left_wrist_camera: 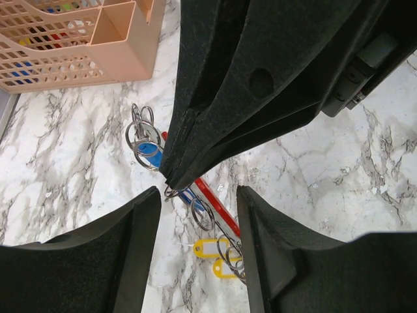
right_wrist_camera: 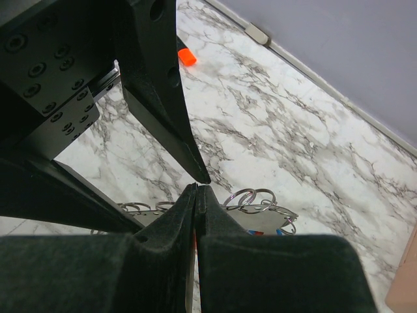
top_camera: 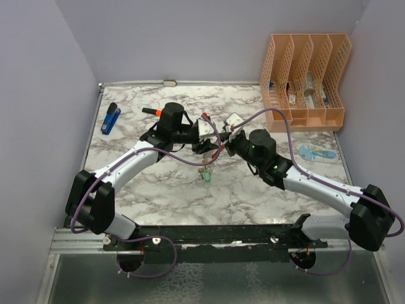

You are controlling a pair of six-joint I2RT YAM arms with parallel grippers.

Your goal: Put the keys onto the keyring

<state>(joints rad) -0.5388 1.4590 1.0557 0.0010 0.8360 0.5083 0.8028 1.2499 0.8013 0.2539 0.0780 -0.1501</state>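
Both grippers meet over the table's middle. My right gripper (top_camera: 226,142) is shut on the keyring (top_camera: 221,152); its closed fingertips (right_wrist_camera: 197,190) pinch the edge where the red side (left_wrist_camera: 216,203) starts. The silver side (right_wrist_camera: 296,220) carries several split rings. My left gripper (left_wrist_camera: 199,195) is open, its fingers either side of the keyring and not touching it; it also shows in the top view (top_camera: 205,135). A blue key tag (left_wrist_camera: 150,154) and two yellow tags (left_wrist_camera: 208,248) hang on rings along the keyring. A green key (top_camera: 206,178) shows just below; I cannot tell whether it hangs or lies.
An orange marker (top_camera: 150,111) and a blue stapler (top_camera: 111,119) lie at the back left. A peach file organizer (top_camera: 305,82) stands at the back right, with a light blue item (top_camera: 316,153) in front of it. Grey walls close the sides.
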